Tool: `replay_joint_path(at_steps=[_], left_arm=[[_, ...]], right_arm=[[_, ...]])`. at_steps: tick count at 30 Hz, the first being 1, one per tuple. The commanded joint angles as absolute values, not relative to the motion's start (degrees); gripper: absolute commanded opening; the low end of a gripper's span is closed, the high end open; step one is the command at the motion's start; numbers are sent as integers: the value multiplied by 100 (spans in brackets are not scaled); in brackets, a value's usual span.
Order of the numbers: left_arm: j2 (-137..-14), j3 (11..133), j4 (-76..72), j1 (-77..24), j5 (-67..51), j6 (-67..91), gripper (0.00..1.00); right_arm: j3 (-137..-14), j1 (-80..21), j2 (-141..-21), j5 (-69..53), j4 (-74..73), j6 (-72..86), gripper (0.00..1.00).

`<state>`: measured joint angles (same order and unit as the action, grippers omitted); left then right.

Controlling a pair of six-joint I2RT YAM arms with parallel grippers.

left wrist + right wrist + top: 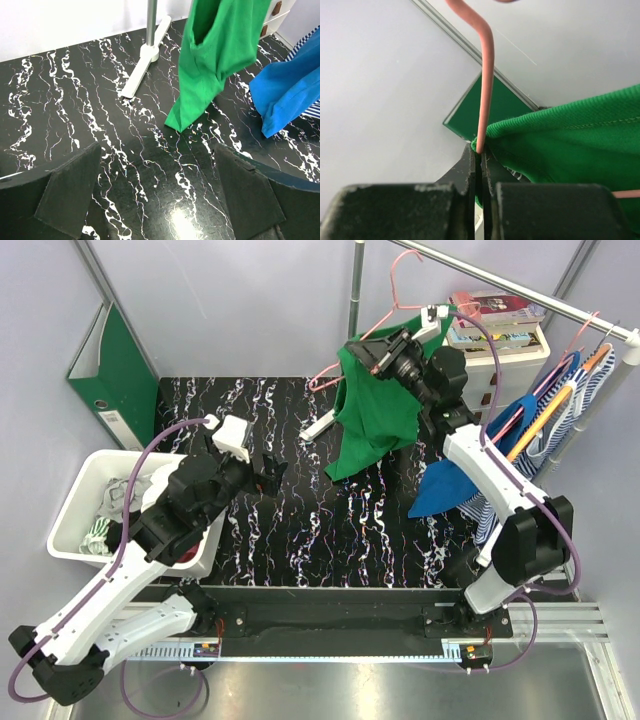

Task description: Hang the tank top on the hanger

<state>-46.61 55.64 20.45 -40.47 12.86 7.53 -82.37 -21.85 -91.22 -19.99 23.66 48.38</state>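
The right gripper (479,162) is clamped on the hanger (485,90), and the tank top (375,415) hangs lengthwise down from it, at two o'clock from the wide-open left gripper (270,477).

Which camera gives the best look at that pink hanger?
Top external: the hanger shows its hook and one corner beside the tank top. Right wrist sees only wire pinched in its jaws; left wrist, none.

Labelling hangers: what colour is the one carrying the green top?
The hanger is salmon pink; clearest in right wrist view.
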Motion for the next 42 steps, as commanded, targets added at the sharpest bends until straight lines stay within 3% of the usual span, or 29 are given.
replay_joint_path(at_steps=[1, 18, 40, 42], left_arm=[[-4641, 5555, 1679, -3973, 1125, 809, 99], [-4535, 5502, 1670, -3885, 958, 861, 99], [-4517, 5484, 1661, -3841, 791, 896, 99], [-4526, 5484, 1661, -3841, 791, 896, 99]], right_arm=[[-9043, -2048, -9307, -2277, 2611, 5141, 0], [-10555, -1696, -10274, -1794, 2004, 6213, 0], [-9545, -1635, -9862, -1274, 1925, 6153, 0], [-9519, -1635, -9739, -1248, 1838, 5986, 9]])
